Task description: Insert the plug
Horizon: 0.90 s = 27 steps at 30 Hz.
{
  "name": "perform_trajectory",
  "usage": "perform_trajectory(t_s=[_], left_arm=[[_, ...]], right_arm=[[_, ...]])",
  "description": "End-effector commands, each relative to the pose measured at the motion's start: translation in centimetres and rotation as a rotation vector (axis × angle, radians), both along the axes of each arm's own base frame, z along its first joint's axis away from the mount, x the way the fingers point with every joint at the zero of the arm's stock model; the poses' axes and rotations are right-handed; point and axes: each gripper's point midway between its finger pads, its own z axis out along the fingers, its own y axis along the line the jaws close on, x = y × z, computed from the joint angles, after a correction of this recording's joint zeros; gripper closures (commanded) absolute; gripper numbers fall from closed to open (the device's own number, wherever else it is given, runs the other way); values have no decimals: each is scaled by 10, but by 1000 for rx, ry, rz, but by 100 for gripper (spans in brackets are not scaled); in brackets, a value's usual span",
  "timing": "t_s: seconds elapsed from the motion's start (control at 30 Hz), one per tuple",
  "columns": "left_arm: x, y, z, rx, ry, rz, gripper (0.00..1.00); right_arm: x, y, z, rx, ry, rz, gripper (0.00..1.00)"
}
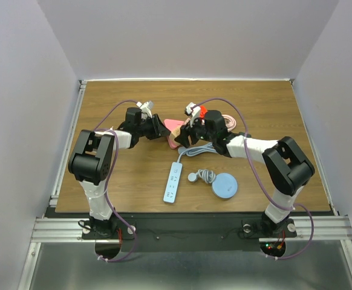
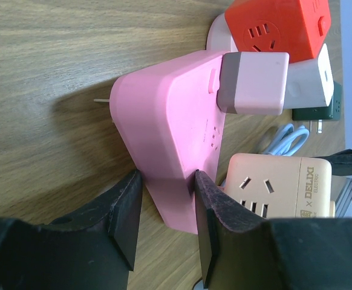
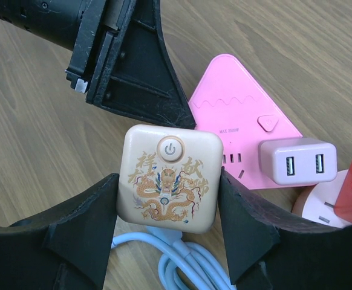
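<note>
Right gripper (image 3: 167, 202) pinches beige cube (image 3: 167, 178) | left gripper (image 2: 167, 196) clamps pink strip (image 2: 164, 121) | step: likely alignment | next: press cube squarely into socket (image 3: 232, 159)

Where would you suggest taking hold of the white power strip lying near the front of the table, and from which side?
Grip the white power strip across its narrow width near the middle, coming straight down from above. It lies flat and long with both long edges free; its cable leaves the far end, so avoid that end.
</note>
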Motion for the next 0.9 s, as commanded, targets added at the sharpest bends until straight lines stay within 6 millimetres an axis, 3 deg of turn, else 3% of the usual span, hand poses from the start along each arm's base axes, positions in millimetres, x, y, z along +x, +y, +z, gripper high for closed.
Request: perform_trajectory(t_s=[0.0, 0.37, 0.67, 0.8, 0.87], left_arm=[[-13, 14, -37, 119, 60, -14, 100], [-7, 15, -39, 150, 62, -35, 100], [0, 34, -46, 259, 74, 36, 100], [1, 41, -51, 295, 82, 65, 83], [2, 42, -51, 299, 81, 70, 82]], right_arm=[[-1, 9, -1, 22, 3, 23, 100], [2, -11, -24, -18, 37, -34, 100], [-3, -24, -24, -5, 44, -109, 99], [-1, -25, -26, -12, 41, -113, 100], [2, -23, -25, -9, 38, -108, 100]])
